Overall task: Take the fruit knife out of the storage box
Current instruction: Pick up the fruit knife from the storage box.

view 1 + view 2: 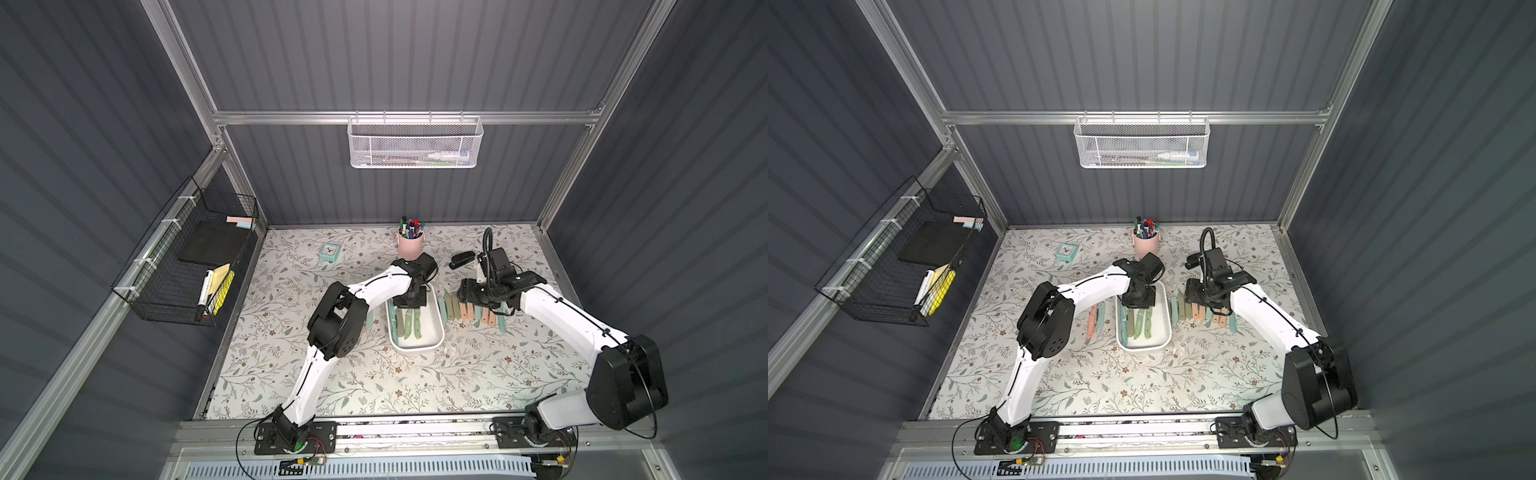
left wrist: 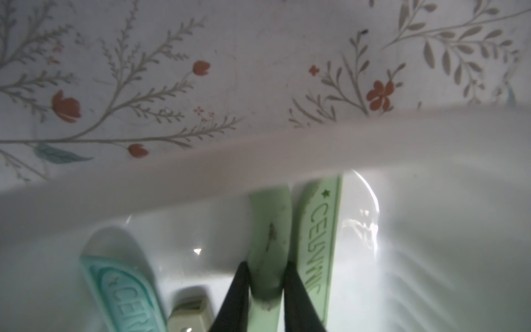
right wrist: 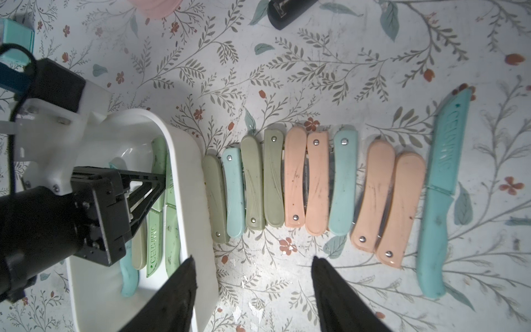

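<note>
The white storage box (image 1: 415,348) (image 1: 1144,345) lies mid-table with several knives in it. My left gripper (image 2: 265,277) reaches down into the box (image 2: 431,230) and is shut on a light green fruit knife (image 2: 270,230), its black fingers (image 2: 237,290) pressed on both sides. In both top views the left gripper (image 1: 409,305) (image 1: 1138,305) stands over the box's far half. Beside the held knife lie a green sheath (image 2: 316,244), a teal sheathed knife (image 2: 123,290) and a beige folded knife (image 2: 189,313). My right gripper (image 3: 253,260) (image 1: 467,293) hangs open and empty just right of the box rim (image 3: 189,161).
A row of folded knives (image 3: 296,178) (image 1: 469,311) and a teal sheathed knife (image 3: 439,195) lie right of the box; two more knives (image 1: 1094,320) lie left of it. Behind stand a pink pen cup (image 1: 410,243), teal clock (image 1: 331,252) and black stapler (image 1: 462,259).
</note>
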`<action>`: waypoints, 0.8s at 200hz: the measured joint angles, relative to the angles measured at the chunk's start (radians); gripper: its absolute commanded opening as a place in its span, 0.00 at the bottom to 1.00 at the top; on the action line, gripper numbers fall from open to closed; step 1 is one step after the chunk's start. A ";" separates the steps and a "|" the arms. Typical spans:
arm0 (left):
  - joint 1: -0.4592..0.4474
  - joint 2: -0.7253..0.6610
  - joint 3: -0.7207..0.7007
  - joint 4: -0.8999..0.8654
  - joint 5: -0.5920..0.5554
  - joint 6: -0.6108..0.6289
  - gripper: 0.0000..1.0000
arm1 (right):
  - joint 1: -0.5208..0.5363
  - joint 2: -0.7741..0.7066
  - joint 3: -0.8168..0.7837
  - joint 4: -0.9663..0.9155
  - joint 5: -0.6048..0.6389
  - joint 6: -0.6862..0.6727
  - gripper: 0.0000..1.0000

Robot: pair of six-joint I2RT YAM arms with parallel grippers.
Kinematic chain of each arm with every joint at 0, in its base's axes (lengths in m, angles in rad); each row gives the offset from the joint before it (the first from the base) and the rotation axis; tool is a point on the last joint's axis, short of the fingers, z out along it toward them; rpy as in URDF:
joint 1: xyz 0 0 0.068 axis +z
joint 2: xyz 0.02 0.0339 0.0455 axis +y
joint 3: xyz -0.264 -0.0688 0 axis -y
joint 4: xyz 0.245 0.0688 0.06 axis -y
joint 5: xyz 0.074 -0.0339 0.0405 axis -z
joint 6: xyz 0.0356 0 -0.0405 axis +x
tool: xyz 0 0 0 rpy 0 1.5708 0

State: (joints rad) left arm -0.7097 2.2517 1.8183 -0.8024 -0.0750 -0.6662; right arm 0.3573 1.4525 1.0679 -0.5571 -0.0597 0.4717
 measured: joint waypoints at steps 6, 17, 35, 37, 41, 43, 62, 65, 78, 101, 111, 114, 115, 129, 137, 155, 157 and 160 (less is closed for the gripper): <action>0.000 -0.006 0.000 0.000 0.001 0.000 0.19 | 0.000 0.002 0.000 0.000 0.000 0.000 0.66; 0.000 -0.020 0.000 0.000 0.003 0.003 0.19 | 0.000 0.006 0.000 0.000 0.000 0.000 0.66; 0.000 -0.048 0.000 -0.001 0.004 0.009 0.19 | 0.000 0.011 0.000 0.000 0.000 0.000 0.66; 0.000 -0.052 0.000 -0.001 0.004 0.011 0.19 | 0.000 0.013 0.000 0.000 0.000 0.000 0.66; 0.000 -0.060 0.000 -0.001 0.004 0.013 0.19 | 0.000 0.013 0.000 0.000 0.000 0.000 0.66; 0.000 -0.063 0.000 -0.001 0.004 0.015 0.19 | 0.000 0.013 0.000 0.000 0.000 0.000 0.66; 0.000 -0.091 0.000 -0.008 0.005 0.023 0.19 | 0.000 0.017 0.005 -0.001 0.000 0.000 0.66; 0.000 -0.095 0.000 -0.009 0.007 0.024 0.19 | 0.000 0.018 0.006 -0.001 -0.001 0.000 0.66; 0.000 -0.109 0.000 -0.014 0.013 0.027 0.19 | 0.001 0.018 0.010 -0.001 -0.001 0.000 0.66; 0.000 -0.120 0.002 -0.030 0.022 0.031 0.20 | 0.003 0.022 0.011 0.000 -0.001 0.000 0.66; 0.002 -0.123 0.002 -0.038 0.025 0.033 0.20 | 0.004 0.024 0.011 -0.001 -0.002 0.000 0.66; 0.003 -0.124 0.003 -0.042 0.027 0.034 0.20 | 0.005 0.025 0.011 -0.001 -0.002 0.000 0.66; 0.003 -0.124 0.003 -0.042 0.027 0.034 0.20 | 0.005 0.026 0.011 -0.001 -0.003 0.000 0.66; 0.012 -0.131 0.005 -0.054 0.034 0.036 0.20 | 0.005 0.029 0.011 -0.001 -0.004 0.000 0.66; 0.014 -0.138 0.005 -0.061 0.039 0.039 0.20 | 0.005 0.029 0.011 -0.001 -0.004 0.000 0.66; 0.032 -0.181 -0.009 -0.075 0.049 0.042 0.20 | 0.005 0.029 0.011 -0.001 -0.004 0.000 0.66; 0.036 -0.190 -0.013 -0.076 0.051 0.042 0.20 | 0.006 0.029 0.011 -0.001 -0.004 0.000 0.66; 0.042 -0.204 -0.020 -0.077 0.053 0.043 0.20 | 0.006 0.029 0.011 -0.001 -0.004 0.000 0.66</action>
State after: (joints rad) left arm -0.6682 2.0480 1.7985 -0.8791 -0.0219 -0.6235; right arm 0.3630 1.4815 1.0794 -0.5579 -0.0639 0.4721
